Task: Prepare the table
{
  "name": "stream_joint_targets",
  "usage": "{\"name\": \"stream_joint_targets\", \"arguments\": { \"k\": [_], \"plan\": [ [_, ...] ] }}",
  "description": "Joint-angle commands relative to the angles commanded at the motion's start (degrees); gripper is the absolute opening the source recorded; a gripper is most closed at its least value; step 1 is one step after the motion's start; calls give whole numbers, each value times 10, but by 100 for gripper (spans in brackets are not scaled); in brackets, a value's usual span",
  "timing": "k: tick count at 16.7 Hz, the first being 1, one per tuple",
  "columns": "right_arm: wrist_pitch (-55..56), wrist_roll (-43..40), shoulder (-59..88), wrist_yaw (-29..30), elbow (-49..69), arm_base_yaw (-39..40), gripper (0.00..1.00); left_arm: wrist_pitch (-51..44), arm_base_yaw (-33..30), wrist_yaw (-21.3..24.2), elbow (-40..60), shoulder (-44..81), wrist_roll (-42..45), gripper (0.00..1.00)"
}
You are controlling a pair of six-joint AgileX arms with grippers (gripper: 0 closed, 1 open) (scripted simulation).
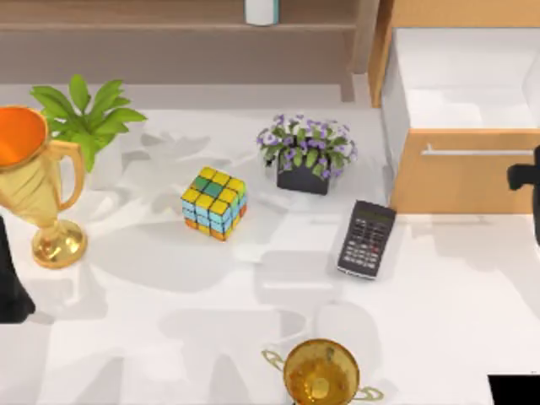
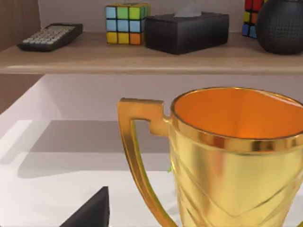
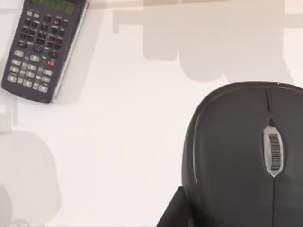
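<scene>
While the white table spreads across the middle, the left gripper at its left edge is empty near a gold trophy. The right gripper carries a black mouse, likely toward the open drawer; its grip is not clearly visible.

Wooden shelf beside open drawer cabinet.

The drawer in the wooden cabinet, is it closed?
No, the drawer is pulled open in the top view, showing its white inside behind the handle.
</scene>
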Motion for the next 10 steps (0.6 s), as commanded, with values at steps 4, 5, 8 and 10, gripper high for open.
{"name": "stream_joint_targets", "arguments": {
  "k": [4, 5, 8, 10],
  "plan": [
    [17, 4, -61, -7, -143, 22, 0, 0, 0, 0, 0, 0, 0, 100],
    [23, 4, -75, -8, -183, 26, 0, 0, 0, 0, 0, 0, 0, 100],
    [44, 1, -110, -8, -292, 36, 0, 0, 0, 0, 0, 0, 0, 100],
    [56, -1, -128, -5, -340, 39, 0, 0, 0, 0, 0, 0, 0, 100]
  ]
}}
